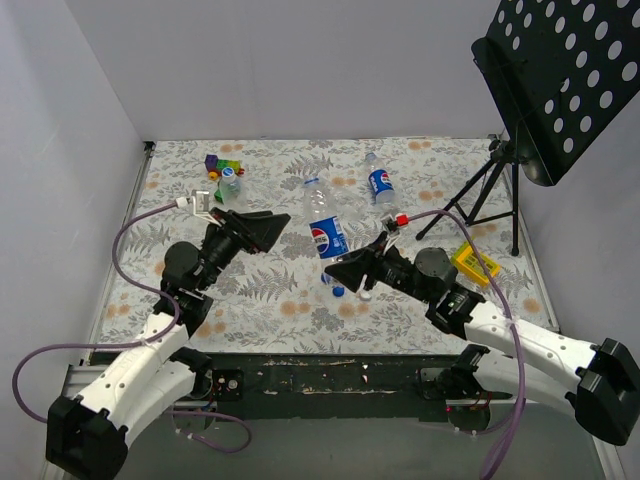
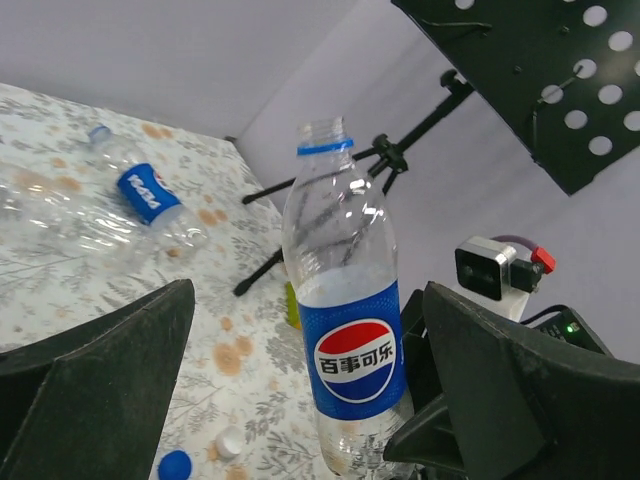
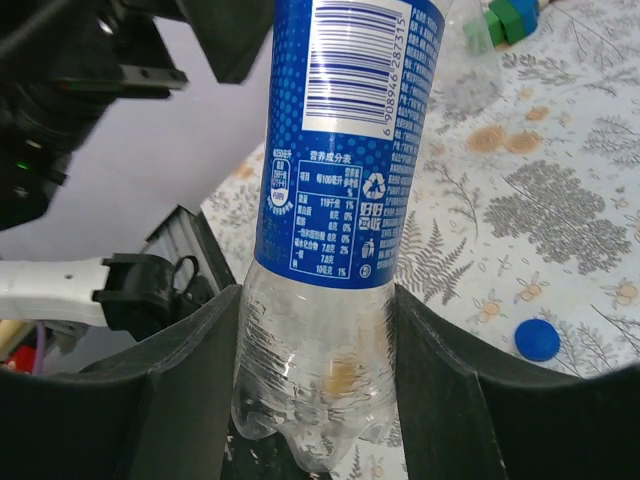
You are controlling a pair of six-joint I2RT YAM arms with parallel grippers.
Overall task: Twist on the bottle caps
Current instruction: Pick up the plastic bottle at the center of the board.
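Note:
My right gripper [image 3: 315, 385] is shut on the base of a clear bottle with a blue Pepsi label [image 3: 345, 150] and holds it upright above the table; it also shows in the top view [image 1: 327, 238]. Its neck [image 2: 323, 135] is open, with only a blue ring on it. My left gripper [image 1: 262, 228] is open and empty just left of the bottle, its fingers [image 2: 100, 390] wide apart with the bottle [image 2: 350, 330] seen between them, not touching. A blue cap [image 2: 175, 465] and a white cap [image 2: 229, 441] lie on the table below the bottle.
A second Pepsi bottle [image 1: 378, 180] lies at the back, with a crinkled clear bottle [image 2: 50, 215] near it. Toy blocks [image 1: 215, 165] and another small bottle [image 1: 230, 183] sit at the back left. A yellow object [image 1: 473, 265] and a music stand [image 1: 560, 80] are at the right.

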